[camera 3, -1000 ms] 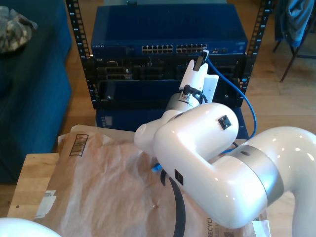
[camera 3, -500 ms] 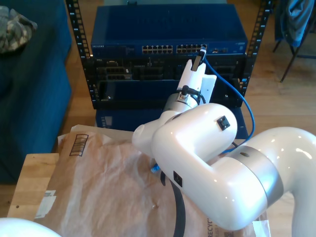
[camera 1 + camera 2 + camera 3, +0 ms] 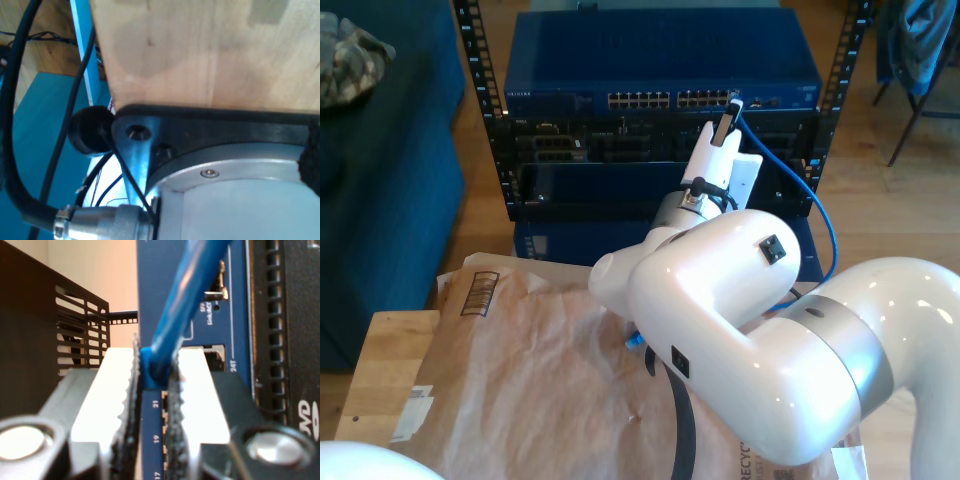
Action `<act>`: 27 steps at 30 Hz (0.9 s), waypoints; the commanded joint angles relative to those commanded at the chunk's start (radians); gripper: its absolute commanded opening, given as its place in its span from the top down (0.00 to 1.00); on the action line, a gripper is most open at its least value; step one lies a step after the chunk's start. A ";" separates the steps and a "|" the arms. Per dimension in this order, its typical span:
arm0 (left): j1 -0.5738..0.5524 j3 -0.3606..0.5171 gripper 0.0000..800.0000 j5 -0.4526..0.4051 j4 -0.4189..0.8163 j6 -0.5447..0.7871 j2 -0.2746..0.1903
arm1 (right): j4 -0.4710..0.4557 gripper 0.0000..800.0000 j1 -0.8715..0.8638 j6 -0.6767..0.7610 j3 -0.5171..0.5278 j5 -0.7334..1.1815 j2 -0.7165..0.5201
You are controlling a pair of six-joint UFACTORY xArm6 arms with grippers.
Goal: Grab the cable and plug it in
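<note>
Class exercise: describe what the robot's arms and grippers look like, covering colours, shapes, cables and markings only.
The arm has glossy white, rounded shells with a silver-grey band at one joint and small black square marks. A black cable runs along it. My second gripper has white fingers on black mounts, with dark serrated pads.

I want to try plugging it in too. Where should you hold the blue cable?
Hold the cable just behind its plug, as my second gripper does, pads on its two flat sides. Come from the front of the switch, where its ports face.
</note>
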 joint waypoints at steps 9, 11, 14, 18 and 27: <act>0.000 0.000 0.00 0.000 0.000 0.000 0.000 | 0.000 1.00 0.000 0.002 -0.002 0.002 0.000; 0.000 0.000 0.00 0.000 0.000 0.000 0.000 | -0.011 1.00 -0.002 0.002 -0.002 0.002 0.000; 0.000 0.000 0.00 0.000 0.000 0.000 0.000 | -0.021 1.00 -0.009 0.002 -0.005 0.003 0.002; 0.000 0.000 0.00 0.000 0.000 0.000 0.000 | -0.026 1.00 -0.017 0.002 -0.008 0.003 0.005; 0.000 0.000 0.00 0.000 0.000 0.000 0.000 | -0.028 1.00 -0.012 0.003 0.014 0.002 0.002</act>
